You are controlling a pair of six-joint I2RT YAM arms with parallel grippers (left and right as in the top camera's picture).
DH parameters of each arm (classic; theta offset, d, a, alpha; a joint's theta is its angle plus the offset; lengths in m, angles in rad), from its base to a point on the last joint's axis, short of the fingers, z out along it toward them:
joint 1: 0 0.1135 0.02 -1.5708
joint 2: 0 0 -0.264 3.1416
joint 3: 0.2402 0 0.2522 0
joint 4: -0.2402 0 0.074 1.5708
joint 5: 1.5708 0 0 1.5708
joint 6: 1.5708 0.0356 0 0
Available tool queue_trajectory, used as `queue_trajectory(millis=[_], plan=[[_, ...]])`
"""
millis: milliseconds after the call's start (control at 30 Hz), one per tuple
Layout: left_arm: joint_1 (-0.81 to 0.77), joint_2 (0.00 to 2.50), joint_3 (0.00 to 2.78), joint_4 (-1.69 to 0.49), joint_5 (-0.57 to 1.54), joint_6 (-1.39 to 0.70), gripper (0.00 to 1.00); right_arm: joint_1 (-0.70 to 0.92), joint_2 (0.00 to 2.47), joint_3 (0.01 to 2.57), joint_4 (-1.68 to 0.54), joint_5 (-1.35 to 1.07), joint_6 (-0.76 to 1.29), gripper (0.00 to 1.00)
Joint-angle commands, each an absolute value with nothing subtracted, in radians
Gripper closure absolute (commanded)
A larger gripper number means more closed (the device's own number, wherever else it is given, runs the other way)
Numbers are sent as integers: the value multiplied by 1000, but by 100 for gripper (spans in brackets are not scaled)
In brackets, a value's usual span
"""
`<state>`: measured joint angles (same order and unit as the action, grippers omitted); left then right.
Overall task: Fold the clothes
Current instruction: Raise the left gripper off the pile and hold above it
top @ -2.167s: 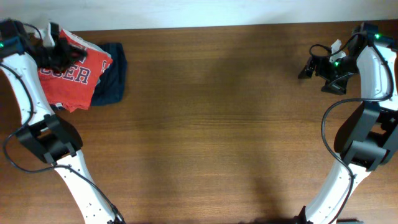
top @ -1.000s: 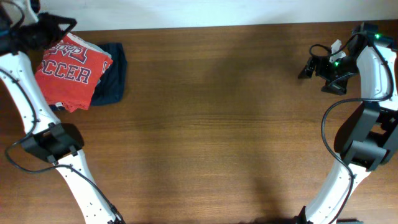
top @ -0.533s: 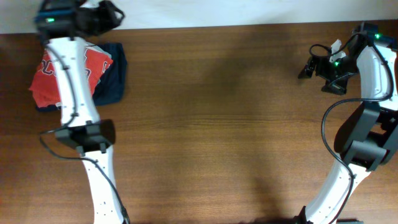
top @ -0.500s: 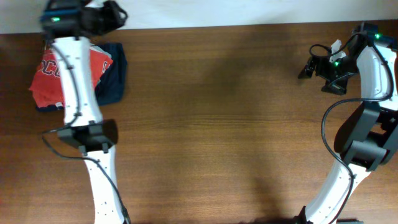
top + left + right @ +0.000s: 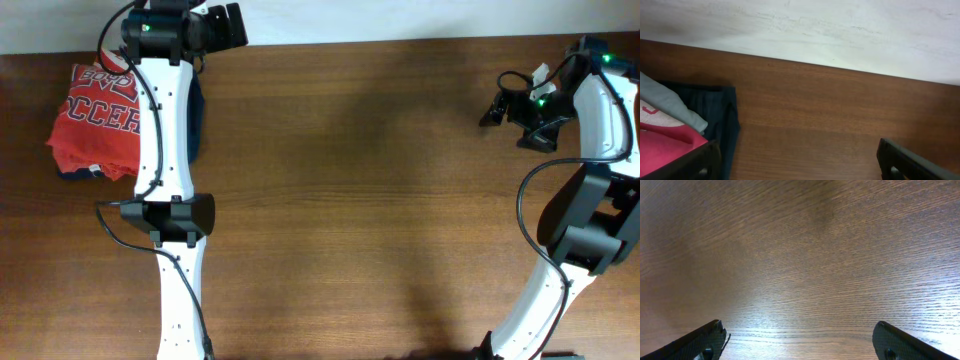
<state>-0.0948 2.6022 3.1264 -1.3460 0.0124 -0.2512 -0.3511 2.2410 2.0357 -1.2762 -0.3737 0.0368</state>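
Let go moments ago and left folded atop the navy garment [image 5: 715, 115] at the far-left corner of the table [image 5: 380, 200]: the red shirt [image 5: 95, 115]. Swung away toward the back edge, spread wide, empty: the left claw [image 5: 228, 25]. Parked well apart, equally wide and empty: the right claw [image 5: 493, 110]. Folding apparently done.

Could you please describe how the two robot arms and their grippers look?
The left arm and right arm have white links, black joint housings and thin black cables. A small green light glows near each wrist. The left gripper and right gripper are black.
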Motion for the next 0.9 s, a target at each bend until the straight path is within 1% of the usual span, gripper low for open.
queue_trajectory(millis=[0, 633, 867], plan=[[-96, 2585, 3128, -1348, -12, -246, 1, -354, 2214, 2049, -1279, -361, 31, 1], [-96, 2585, 3128, -1348, -12, -246, 1, -353, 2214, 2049, -1279, -361, 31, 1], [-96, 2585, 3128, -1348, -12, -246, 1, -338, 2119, 2049, -1279, -361, 31, 2]])
